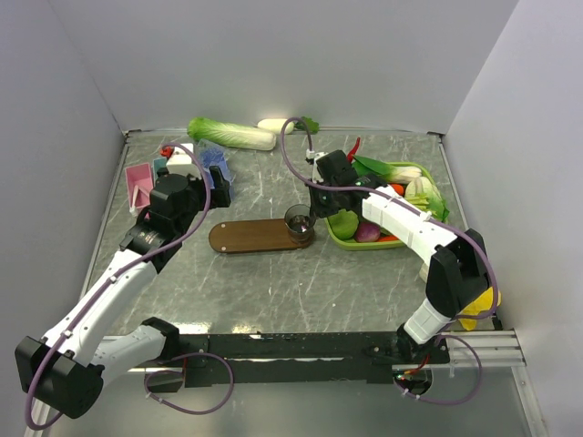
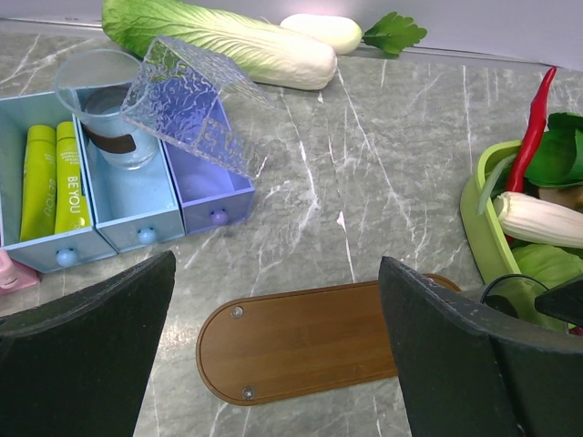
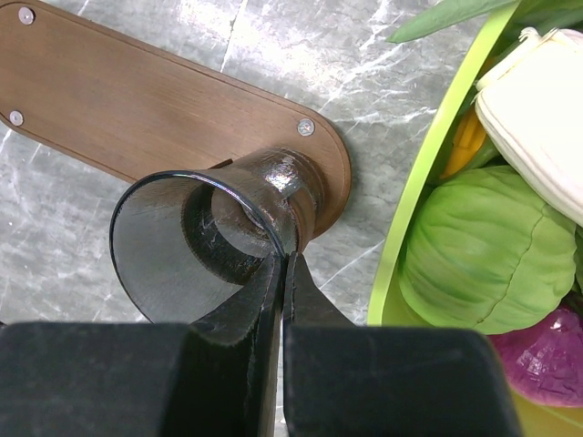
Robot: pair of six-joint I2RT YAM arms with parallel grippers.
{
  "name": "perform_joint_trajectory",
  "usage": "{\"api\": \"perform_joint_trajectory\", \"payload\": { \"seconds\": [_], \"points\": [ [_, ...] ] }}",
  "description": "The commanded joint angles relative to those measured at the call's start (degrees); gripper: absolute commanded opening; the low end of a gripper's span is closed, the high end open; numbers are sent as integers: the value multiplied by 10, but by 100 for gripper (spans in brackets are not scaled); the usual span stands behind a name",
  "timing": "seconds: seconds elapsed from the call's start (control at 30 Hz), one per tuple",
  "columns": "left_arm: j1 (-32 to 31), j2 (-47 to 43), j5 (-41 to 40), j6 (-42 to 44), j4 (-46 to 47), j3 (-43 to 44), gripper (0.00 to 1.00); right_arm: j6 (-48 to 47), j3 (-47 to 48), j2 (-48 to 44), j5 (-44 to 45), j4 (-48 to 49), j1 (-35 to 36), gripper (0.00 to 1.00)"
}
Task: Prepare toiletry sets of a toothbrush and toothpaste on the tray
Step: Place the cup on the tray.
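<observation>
My right fingers [image 3: 284, 266] are pinching shut on the rim of a dark tumbler [image 3: 182, 264], its base resting on the tray [image 3: 137, 109] just beyond them. My left fingers [image 2: 276, 273] are gaping wide, holding nothing. The tray is lying below them, its right end hidden behind one finger. The toothpaste [image 2: 55, 182] is lying in a blue box [image 2: 146, 218] off to their left.

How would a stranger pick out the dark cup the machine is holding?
Find the long brown wooden tray in the middle of the table. At its right end, beside the lime-green basket, sits the dark tumbler, rim pinched by the right gripper. Its smoky tint separates it from the clear tumbler in the blue box.
</observation>
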Motion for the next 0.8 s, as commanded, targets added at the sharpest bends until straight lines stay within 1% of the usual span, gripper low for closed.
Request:
{"api": "perform_joint_trajectory", "payload": {
  "seconds": [0.0, 0.3, 0.37, 0.43, 0.53, 0.57, 0.67, 0.77],
  "points": [
    [-1, -2, 5, 6, 13, 15, 97, -5, 23, 1, -1, 39, -3, 0],
    [0, 6, 9, 6, 8, 19, 97, -9, 28, 12, 0, 29, -3, 1],
    [0, 8, 12, 6, 6, 21, 97, -9, 29, 12, 1, 28, -3, 7],
    [-1, 13, 12, 5, 3, 24, 97, -9, 31, 12, 2, 26, -3, 10],
    [-1, 14, 14, 5, 3, 24, 97, -9, 31, 9, 8, 27, -3, 17],
    [-1, 14, 14, 5, 3, 25, 97, -9, 32, 8, 10, 26, -3, 20],
    [-1, 14, 16, 5, 3, 25, 97, -10, 33, 8, 10, 25, -3, 26],
    [0, 15, 16, 5, 2, 25, 97, -10, 33, 10, 10, 25, -3, 27]
  ]
}}
